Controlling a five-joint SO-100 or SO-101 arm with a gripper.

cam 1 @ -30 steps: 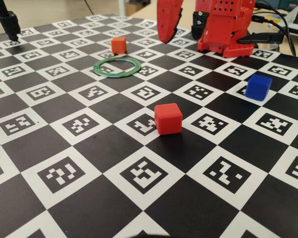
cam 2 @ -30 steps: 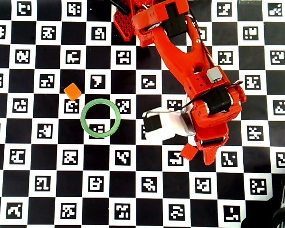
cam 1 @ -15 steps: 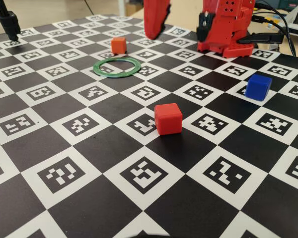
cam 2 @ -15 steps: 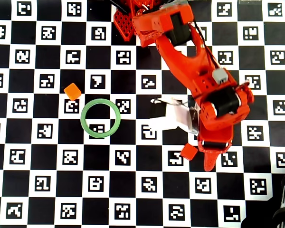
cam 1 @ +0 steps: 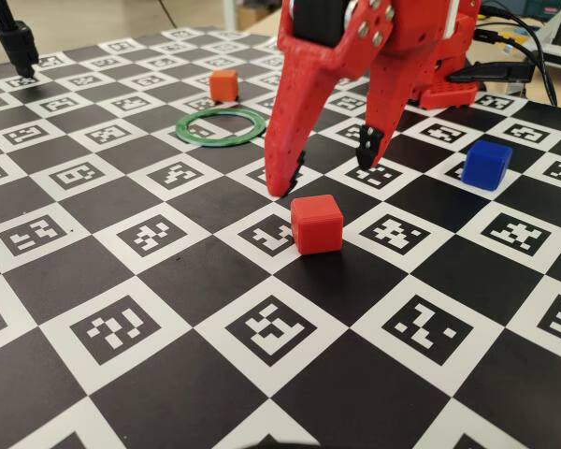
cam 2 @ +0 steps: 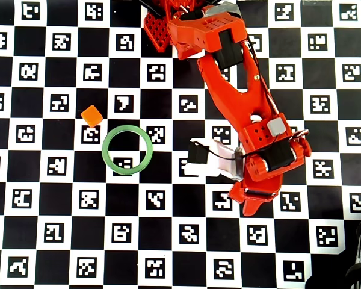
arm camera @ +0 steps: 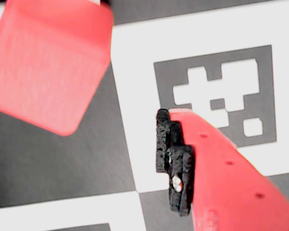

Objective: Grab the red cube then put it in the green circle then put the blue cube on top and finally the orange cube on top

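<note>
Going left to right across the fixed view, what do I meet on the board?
Orange cube → green circle → red cube → blue cube. The open gripper hangs just behind the red cube, so I leave it out.

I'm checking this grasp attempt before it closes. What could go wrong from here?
The open end effector has come down behind the red cube, not around it. Closing now would likely grab nothing.

In the wrist view the cube sits rotated off to one side of the padded fingertip, so a finger may nudge or twist it rather than clamp it squarely.
</note>
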